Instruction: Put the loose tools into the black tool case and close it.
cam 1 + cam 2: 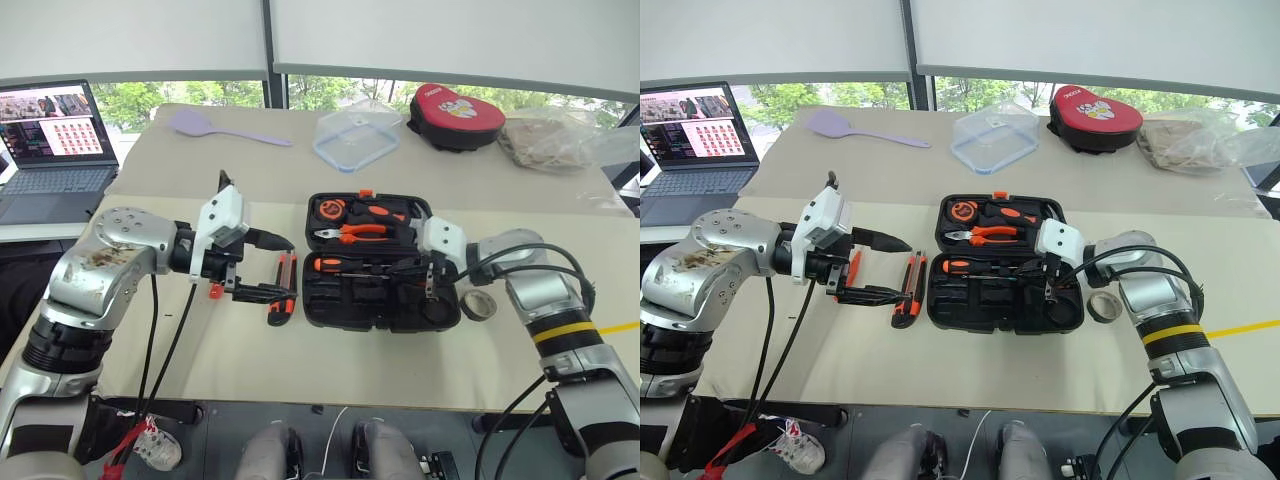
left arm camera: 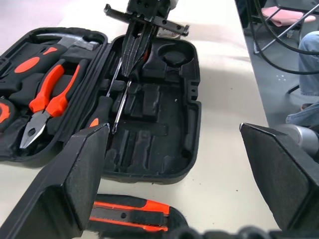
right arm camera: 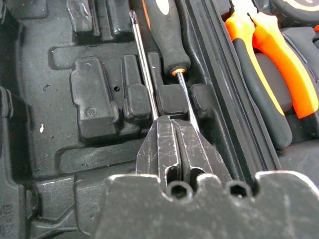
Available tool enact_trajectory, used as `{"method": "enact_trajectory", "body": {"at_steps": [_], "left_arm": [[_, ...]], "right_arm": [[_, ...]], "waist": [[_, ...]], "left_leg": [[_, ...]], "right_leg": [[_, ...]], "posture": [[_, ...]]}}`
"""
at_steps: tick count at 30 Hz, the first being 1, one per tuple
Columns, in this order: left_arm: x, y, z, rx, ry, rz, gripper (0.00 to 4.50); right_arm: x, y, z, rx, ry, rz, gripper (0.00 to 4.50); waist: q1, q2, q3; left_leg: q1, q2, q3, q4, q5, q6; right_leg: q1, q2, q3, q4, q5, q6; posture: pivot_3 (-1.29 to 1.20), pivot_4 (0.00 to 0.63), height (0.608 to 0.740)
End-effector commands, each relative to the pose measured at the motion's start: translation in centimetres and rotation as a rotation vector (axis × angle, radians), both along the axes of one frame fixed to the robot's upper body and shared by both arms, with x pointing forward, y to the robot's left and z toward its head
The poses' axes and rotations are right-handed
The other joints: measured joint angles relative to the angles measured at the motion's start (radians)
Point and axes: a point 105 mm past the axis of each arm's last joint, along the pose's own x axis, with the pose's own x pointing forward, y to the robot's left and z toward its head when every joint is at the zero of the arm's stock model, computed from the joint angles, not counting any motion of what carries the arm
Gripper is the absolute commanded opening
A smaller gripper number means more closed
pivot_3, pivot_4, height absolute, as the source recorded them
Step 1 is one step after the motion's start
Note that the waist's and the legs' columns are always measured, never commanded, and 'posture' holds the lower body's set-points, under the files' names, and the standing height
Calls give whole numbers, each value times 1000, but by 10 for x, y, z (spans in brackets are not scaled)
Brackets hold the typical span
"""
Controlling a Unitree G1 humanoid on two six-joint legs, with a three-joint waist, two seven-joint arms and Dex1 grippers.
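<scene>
So the right pincer (image 3: pixel 175 130) is pinched shut inside the open case (image 1: pixel 365 318), probably nudging a screwdriver (image 3: pixel 167 30) into its slot. Left pincer (image 1: pixel 262 266) hangs wide at the case's 9 o'clock, above the knife (image 1: pixel 284 290) on the tabletop (image 1: pixel 400 370); tape (image 1: pixel 479 304) at 3 o'clock.

matt black plastic case (image 2: pixel 149 144), glossy steel shafts (image 3: pixel 142 64) (scuffed)

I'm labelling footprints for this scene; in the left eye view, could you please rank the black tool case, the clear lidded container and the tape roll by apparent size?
1. black tool case
2. clear lidded container, though it sits farther back
3. tape roll
</scene>
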Motion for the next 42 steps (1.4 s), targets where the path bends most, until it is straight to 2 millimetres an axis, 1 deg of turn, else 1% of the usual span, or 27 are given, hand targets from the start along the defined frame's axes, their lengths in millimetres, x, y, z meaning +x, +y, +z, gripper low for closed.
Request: {"method": "enact_trajectory", "body": {"at_steps": [1, 3, 5, 7, 8, 9, 11, 12, 13, 14, 15, 17, 18, 19, 20, 21, 23, 25, 29, 30, 31, 32, 34, 36, 37, 40, 42], "left_arm": [[1, 7, 7, -10, -61, 58, 4500], [2, 13, 7, -22, -63, 106, 4500], [1, 24, 6, -48, -58, 198, 4500], [-3, 33, 4, -65, -47, 268, 4500], [-7, 39, 2, -72, -39, 309, 4500], [-10, 42, 0, -75, -34, 337, 4500], [-22, 57, -7, -82, -8, 433, 4500], [-30, 76, -17, -66, 22, 543, 4500], [-39, 98, -28, -38, 52, 659, 4500], [-47, 116, -37, -2, 74, 755, 4500], [-54, 130, -43, 33, 88, 828, 4500], [-65, 146, -52, 74, 113, 914, 4500], [-69, 156, -56, 101, 125, 963, 4500], [-73, 162, -60, 119, 134, 1000, 4500], [-75, 166, -61, 128, 140, 1023, 4500], [-75, 167, -62, 130, 143, 1032, 4500], [-73, 159, -58, 110, 149, 1013, 4500], [-64, 149, -52, 90, 152, 993, 4500], [-55, 143, -47, 86, 171, 996, 4500], [-40, 136, -45, 72, 215, 999, 4500], [-23, 129, -44, 90, 235, 1013, 4500], [-8, 125, -42, 116, 244, 1036, 4500], [22, 116, -40, 130, 285, 1107, 4500], [40, 107, -39, 135, 349, 1144, 4500], [49, 102, -38, 147, 352, 1141, 4500], [67, 90, -41, 189, 357, 1112, 4500], [74, 84, -46, 225, 376, 1096, 4500]], "right_arm": [[4, 0, 55, 139, -90, -28, 46], [1, 0, 69, 193, -97, -29, 46], [-6, -2, 83, 258, -68, -35, 46], [-15, -3, 90, 287, -39, -22, 616], [-23, -2, 93, 301, -8, -2, 806], [-29, -2, 94, 310, 15, 13, 1101], [-45, 0, 99, 343, 65, 52, 1892], [-56, 4, 102, 355, 75, 88, 2247], [-65, 8, 106, 371, 90, 119, 2452], [-72, 10, 108, 385, 99, 140, 2846], [-77, 12, 110, 397, 106, 153, 3208], [-83, 15, 112, 408, 114, 164, 3811], [-86, 17, 113, 410, 112, 168, 4270], [-87, 18, 113, 413, 110, 168, 4438], [-87, 20, 114, 419, 103, 165, 4438], [-87, 21, 114, 423, 99, 161, 4438], [-87, 23, 114, 426, 94, 156, 4438], [-87, 25, 113, 426, 88, 151, 4438], [-86, 26, 113, 426, 82, 146, 4438], [-86, 27, 113, 431, 79, 144, 4438], [-88, 29, 112, 442, 88, 146, 4438], [-90, 32, 112, 451, 98, 150, 4438], [-96, 37, 110, 470, 107, 164, 4438], [-99, 40, 109, 487, 106, 164, 4438], [-100, 42, 108, 496, 107, 160, 4438], [-102, 44, 104, 506, 94, 140, 4438], [-104, 46, 100, 507, 84, 125, 4438]], "waist": [[0, 1, 0], [-2, 2, 1], [-2, 2, 2], [-2, 2, 2], [-2, 2, 2], [-2, 2, 2], [-2, 2, 2], [-1, 2, 2], [-2, 3, 2], [-7, 3, 2], [-11, 3, 2], [-3, 1, 3], [0, 1, 3], [8, 1, 3], [13, 1, 3], [21, 2, 3], [28, 1, 3], [32, 1, 3], [27, 1, 3], [24, 1, 3], [28, 1, 3], [34, 0, 3], [42, -2, 3], [45, -4, 2], [42, -4, 2], [20, -5, 2], [19, -6, 2]], "left_leg": [[-1, 0, 0, 0, 0, 0], [-2, 0, 0, 0, 0, 0], [-2, 0, 0, 0, 0, 0], [-2, 0, -1, -2, 0, 0], [-1, 0, -1, -3, 0, 0], [-2, 0, -1, -3, 0, 0], [-2, 0, -2, -3, 0, 0], [-2, 0, -2, -4, 0, 0], [-2, 0, -3, -4, 0, 0], [-2, 0, -3, -5, 0, 0], [-1, 0, -2, -7, 0, 0], [2, 0, -2, -12, 0, -1], [1, 0, -3, -12, 1, -2], [2, 0, -3, -12, 1, -2], [2, 0, -5, -12, -3, -10], [2, 0, -5, -12, -4, -11], [2, -1, -5, -12, -4, -11], [1, -1, -6, -12, -4, -11], [0, -2, -5, -12, -3, -11], [1, -2, -5, -12, -3, -11], [1, -2, -5, -12, 1, -5], [1, -2, -5, -12, 2, -4], [0, -2, -6, -12, 4, -6], [1, -3, -6, -12, 5, -6], [1, -3, -6, -12, 6, -5], [0, -3, -4, -13, 6, -5], [0, -2, -4, -15, 6, -6]], "right_leg": [[-1, 0, 0, 0, 0, 0], [-2, 0, 0, 0, 0, 0], [-2, 0, 0, 0, 0, 0], [-2, 0, -1, -1, 0, 0], [-2, -1, 0, -1, 0, 0], [-2, -1, -1, -1, 0, 0], [-2, -3, -1, -2, 0, 0], [-2, -4, 0, -2, 0, 0], [-2, -6, 0, -2, 0, 0], [-2, -8, 0, -2, 0, 0], [-2, -10, 0, -3, 0, 0], [-1, -11, 0, -3, -1, -1], [-2, -11, -2, -3, -1, -1], [-1, -11, -1, -3, -1, -2], [-1, -13, -1, -3, -1, -2], [-1, -13, -1, -4, -1, -2], [-2, -14, -1, -4, -1, -3], [-1, -14, -1, -4, 0, -3], [-1, -13, -1, -3, 0, -3], [-1, -12, -2, -2, 0, -3], [-1, -11, -2, -2, 0, -3], [-1, -7, -3, -1, 0, -3], [-1, -3, -4, 0, 0, -4], [1, 1, -1, -1, 1, -3], [1, 2, 0, -1, 1, -3], [0, 4, 1, 0, 1, -3], [-1, 4, 1, -1, 1, -2]], "posture": [[0, 150, 731], [0, 150, 731], [0, 150, 731], [0, 150, 731], [0, 150, 731], [0, 150, 731], [0, 150, 731], [0, 150, 731], [0, 150, 731], [0, 150, 731], [0, 150, 731], [0, 150, 731], [0, 150, 731], [0, 150, 731], [0, 150, 731], [0, 150, 731], [0, 150, 731], [0, 150, 731], [0, 150, 731], [0, 150, 731], [0, 150, 731], [0, 150, 731], [0, 150, 731], [0, 150, 731], [0, 150, 731], [0, 150, 731], [0, 150, 731]]}}
